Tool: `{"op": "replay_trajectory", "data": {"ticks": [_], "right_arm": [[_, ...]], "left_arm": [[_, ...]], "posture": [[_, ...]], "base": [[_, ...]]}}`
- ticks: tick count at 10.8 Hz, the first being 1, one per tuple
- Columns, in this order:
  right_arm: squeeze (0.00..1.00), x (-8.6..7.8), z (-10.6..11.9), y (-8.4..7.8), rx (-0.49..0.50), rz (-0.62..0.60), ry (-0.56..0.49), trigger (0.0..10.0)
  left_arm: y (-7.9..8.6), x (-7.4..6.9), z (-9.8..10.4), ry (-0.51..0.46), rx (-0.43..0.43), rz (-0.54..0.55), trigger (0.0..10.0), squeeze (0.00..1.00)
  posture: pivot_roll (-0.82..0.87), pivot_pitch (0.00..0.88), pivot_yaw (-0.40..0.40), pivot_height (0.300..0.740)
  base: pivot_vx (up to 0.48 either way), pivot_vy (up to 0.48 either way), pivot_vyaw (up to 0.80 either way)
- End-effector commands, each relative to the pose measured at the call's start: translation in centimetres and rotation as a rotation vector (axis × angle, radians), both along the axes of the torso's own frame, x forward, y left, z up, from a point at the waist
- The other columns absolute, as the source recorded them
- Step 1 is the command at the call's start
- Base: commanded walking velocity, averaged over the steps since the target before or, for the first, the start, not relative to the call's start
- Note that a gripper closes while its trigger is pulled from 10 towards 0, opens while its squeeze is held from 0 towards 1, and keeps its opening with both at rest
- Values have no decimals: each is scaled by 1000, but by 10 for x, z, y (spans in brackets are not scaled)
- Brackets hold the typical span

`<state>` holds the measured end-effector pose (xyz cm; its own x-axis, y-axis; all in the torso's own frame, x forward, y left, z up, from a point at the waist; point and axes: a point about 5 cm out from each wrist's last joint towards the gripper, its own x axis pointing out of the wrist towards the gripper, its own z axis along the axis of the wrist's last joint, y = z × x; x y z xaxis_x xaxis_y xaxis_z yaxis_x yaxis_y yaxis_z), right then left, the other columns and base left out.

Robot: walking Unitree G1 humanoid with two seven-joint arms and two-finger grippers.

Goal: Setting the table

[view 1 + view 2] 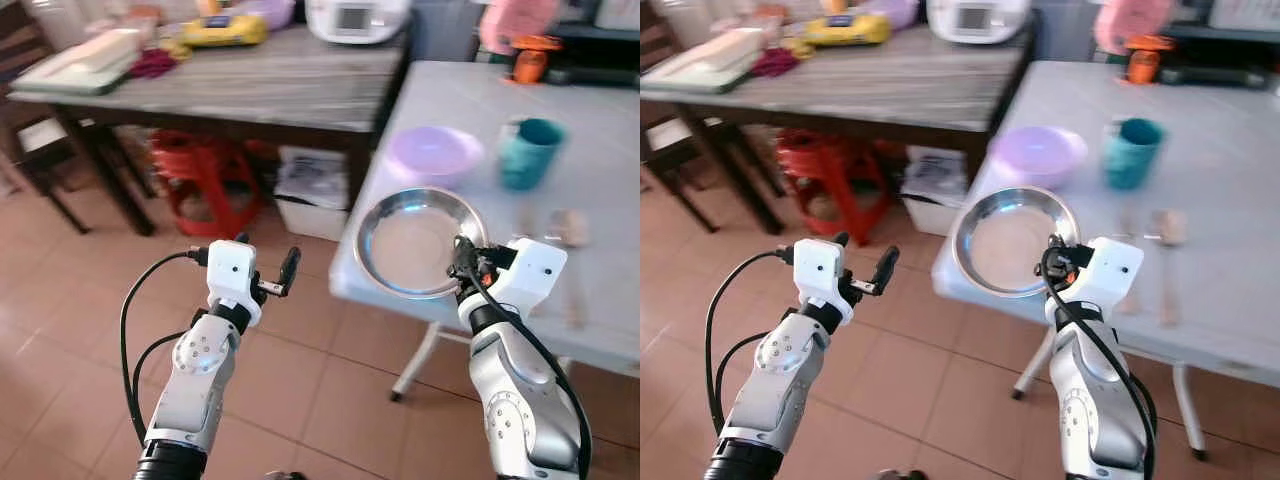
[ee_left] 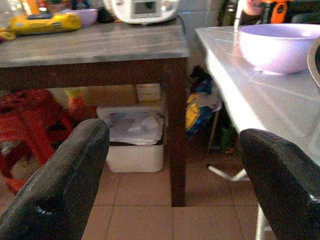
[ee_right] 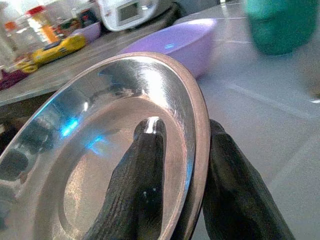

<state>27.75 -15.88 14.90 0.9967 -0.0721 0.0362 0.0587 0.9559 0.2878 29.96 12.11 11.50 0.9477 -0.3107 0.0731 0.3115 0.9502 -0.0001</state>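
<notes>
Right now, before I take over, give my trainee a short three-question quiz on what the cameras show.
1. True or false: the right gripper is shut on the rim of the steel plate.
2. Which item stands on the white table nearest the teal cup? A) purple bowl B) red stool C) yellow box
3. Fill in: the left gripper is open and holds ____.

Key: 1 true; 2 A; 3 nothing.
</notes>
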Motion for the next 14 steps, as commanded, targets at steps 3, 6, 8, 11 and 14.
{"op": "replay_trajectory", "data": {"ticks": [3,6,8,11,14], "right_arm": [[0,0,6,4,-2,17,-34,10000],[0,0,7,4,-4,18,-33,10000],[0,1,7,4,-7,18,-35,10000],[0,1,5,4,-14,15,-33,10000],[0,2,4,4,-18,15,-33,10000]], "left_arm": [[1,-1,-3,13,13,-5,10000,0],[0,-1,-4,15,11,-5,10000,0],[-1,-1,-4,11,10,-6,10000,0],[-3,0,-3,5,10,-12,10000,0],[-5,0,-3,3,8,-16,10000,0]], "posture": [[-83,96,121,740],[-82,95,119,740],[-83,94,120,740],[-85,93,120,740],[-84,93,120,740]], "base": [[0,330,-277],[0,333,-427],[0,334,-413],[0,365,0],[0,405,0]]}}
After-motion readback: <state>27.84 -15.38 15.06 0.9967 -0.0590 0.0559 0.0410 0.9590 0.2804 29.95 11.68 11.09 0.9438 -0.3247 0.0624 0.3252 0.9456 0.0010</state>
